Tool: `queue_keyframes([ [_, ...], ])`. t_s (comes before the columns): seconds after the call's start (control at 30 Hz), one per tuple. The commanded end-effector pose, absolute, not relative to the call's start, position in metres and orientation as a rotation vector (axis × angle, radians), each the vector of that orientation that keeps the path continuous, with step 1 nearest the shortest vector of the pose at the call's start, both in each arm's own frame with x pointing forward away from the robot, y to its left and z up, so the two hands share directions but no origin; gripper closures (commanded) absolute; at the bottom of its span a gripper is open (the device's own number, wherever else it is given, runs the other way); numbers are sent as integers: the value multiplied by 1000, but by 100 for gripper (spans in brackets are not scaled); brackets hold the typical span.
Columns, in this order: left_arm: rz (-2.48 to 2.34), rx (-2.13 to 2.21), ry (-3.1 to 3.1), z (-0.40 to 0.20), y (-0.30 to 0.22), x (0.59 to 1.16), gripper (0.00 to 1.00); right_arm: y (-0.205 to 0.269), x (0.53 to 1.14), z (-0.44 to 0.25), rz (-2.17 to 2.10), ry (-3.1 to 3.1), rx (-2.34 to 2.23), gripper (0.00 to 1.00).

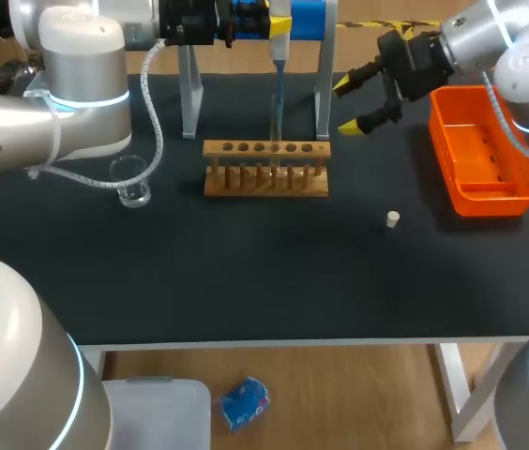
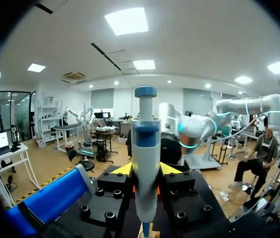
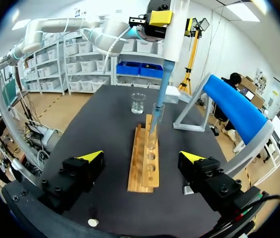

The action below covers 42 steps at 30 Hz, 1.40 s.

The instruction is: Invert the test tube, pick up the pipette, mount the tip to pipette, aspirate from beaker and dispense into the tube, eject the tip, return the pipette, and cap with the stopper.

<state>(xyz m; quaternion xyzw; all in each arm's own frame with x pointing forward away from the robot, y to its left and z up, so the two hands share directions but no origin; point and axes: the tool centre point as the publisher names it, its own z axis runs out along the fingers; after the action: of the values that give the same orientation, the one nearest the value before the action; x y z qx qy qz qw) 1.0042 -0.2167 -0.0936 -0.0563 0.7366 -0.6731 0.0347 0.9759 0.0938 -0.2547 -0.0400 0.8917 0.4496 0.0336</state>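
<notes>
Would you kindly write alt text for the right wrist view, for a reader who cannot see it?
The tip of a pipette sits inside a test tube in a wooden rack, seen between open yellow-tipped jaws; a beaker stands beyond it.

Left arm [image 1: 77,56], right arm [image 1: 518,56] — silver-grey links, white joint caps, glowing cyan rings; white coiled cable [image 1: 158,122] on left; right gripper [image 3: 141,156] black, screw-studded, yellow fingertips [image 3: 93,155]

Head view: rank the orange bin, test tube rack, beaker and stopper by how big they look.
1. orange bin
2. wooden test tube rack, wider but shallower than the bin
3. glass beaker
4. stopper
</notes>
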Motion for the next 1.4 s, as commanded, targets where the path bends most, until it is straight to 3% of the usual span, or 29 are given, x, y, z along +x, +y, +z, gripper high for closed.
queue_keyframes([
  [0.03,-2066,-177,2265,-93,-217,1004,100,93,980,-257,1394,2758,-139,0],
  [1.4,-2026,-132,2262,-51,-216,998,100,93,980,-257,1394,2758,-139,0],
])
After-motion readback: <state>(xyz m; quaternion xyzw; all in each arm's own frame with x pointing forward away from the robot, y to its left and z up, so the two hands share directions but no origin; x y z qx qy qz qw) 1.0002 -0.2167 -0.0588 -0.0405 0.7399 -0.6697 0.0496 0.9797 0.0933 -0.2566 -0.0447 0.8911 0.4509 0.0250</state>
